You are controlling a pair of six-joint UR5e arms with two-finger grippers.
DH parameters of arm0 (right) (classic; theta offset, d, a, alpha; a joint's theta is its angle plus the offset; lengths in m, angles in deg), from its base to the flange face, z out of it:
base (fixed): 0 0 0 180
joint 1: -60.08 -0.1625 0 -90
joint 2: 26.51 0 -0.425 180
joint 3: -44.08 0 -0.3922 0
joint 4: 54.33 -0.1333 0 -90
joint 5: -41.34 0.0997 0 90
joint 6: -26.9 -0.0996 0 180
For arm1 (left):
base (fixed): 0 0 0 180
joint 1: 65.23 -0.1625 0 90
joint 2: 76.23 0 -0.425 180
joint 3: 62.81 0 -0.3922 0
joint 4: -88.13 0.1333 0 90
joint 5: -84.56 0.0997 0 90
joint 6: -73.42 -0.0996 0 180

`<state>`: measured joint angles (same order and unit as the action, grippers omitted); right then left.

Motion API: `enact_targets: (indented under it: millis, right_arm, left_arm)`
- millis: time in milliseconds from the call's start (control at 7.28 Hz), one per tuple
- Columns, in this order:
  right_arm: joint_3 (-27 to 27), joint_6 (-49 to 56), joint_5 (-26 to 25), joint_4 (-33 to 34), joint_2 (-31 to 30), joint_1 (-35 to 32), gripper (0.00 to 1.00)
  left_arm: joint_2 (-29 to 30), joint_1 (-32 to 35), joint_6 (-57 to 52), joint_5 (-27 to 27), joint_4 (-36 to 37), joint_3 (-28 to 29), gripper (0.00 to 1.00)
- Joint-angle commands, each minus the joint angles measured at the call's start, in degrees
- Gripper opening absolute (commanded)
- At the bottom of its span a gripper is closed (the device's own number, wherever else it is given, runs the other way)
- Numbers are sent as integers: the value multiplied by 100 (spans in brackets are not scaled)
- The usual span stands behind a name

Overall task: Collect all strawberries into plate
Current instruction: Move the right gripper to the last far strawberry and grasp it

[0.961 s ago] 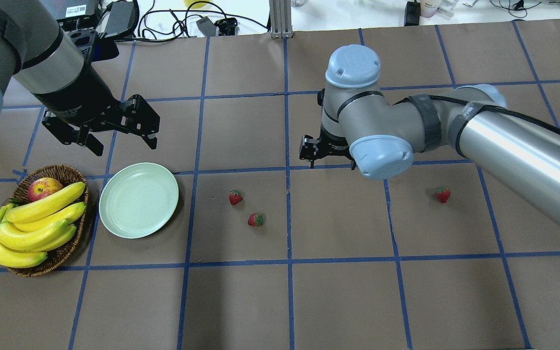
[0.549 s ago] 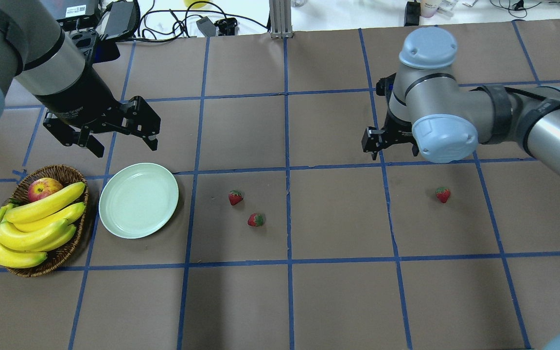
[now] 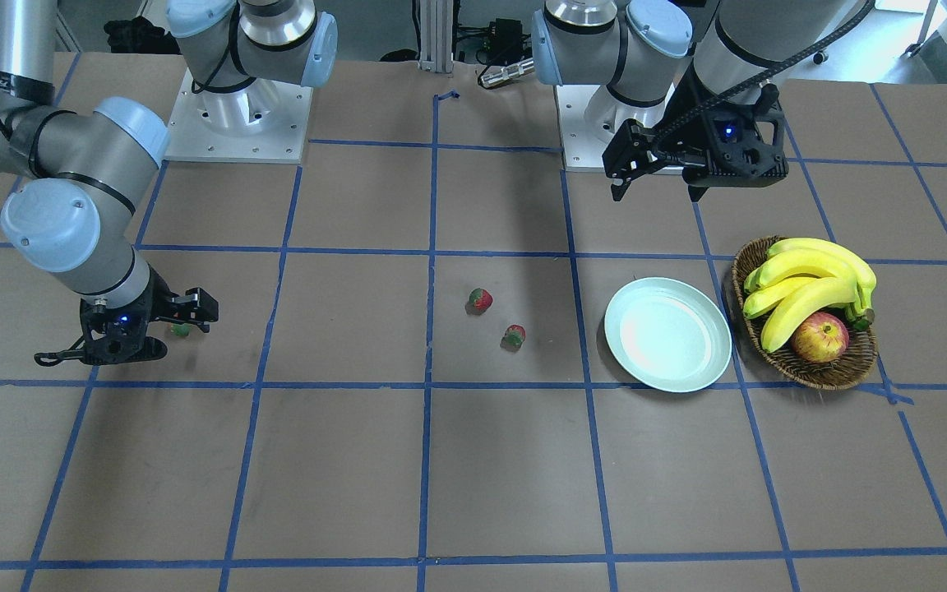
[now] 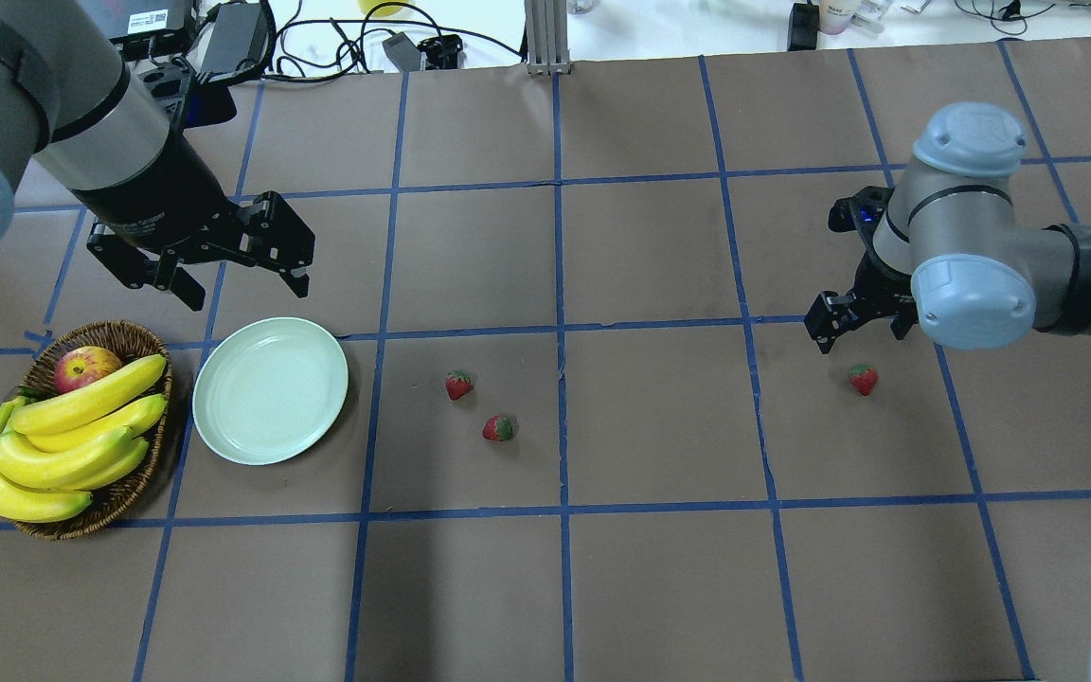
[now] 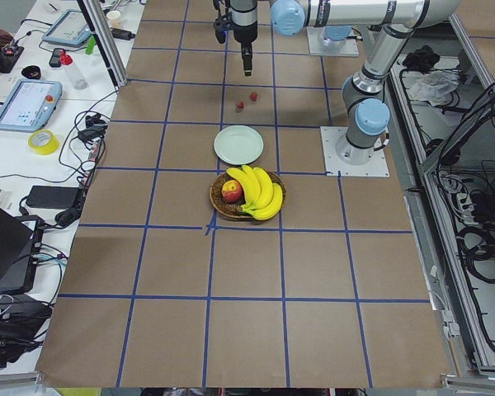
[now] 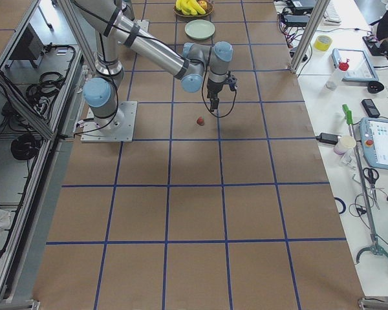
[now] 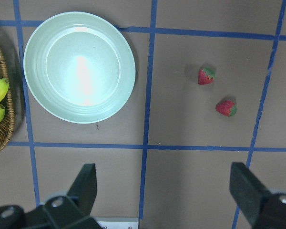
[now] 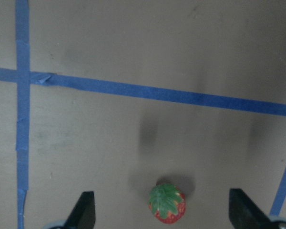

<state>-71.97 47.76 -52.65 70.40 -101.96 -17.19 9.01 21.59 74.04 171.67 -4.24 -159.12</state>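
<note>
The right claw (image 4: 858,333) hangs low over the brown paper-covered table (image 4: 659,587) with its two black fingers spread wide and nothing between them. Its wrist camera shows one tiny red strawberry with a green leafy cap (image 8: 167,205) lying on the paper in the gap between the fingertips, roughly midway and apart from both. That looks like the line-up before a straight descent, with the wide spread giving room to close around so small a berry. The left claw (image 4: 242,284) is also fully spread and empty, held well above the table. From its own camera, the round, shallow, pale mint glossy plate (image 7: 78,67) lies ahead of it toward its left finger. The two other small red strawberries (image 7: 206,76) (image 7: 226,108) lie ahead toward its right finger, close together but not touching. This raised, parked pose probably keeps plate and pair in sight and leaves the drop zone clear for the other arm. The plate holds nothing yet, so all three berries are still to be collected. Just beyond the plate from the left claw's side sits a brown woven wicker basket (image 4: 124,497) of yellow bananas (image 4: 62,445) and a red-yellow apple (image 4: 86,367), which have no part in the task.
</note>
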Motion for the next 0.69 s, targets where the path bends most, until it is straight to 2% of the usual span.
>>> enact_targets:
  millis: [0,137,412,549]
  right_arm:
    - [-574,155,-41,455,39,72,96]
    - [-620,155,-41,438,39,72,80]
    - [-594,164,-94,447,57,72,56]
    - [-559,155,-268,473,57,72,26]
  left_arm:
    - [-7,-7,-9,-1,0,-2,100]
    - [-16,2,-9,7,-44,-2,100]
    - [-16,-7,-9,8,-53,-2,100]
    - [-16,-7,-17,-1,-27,6,100]
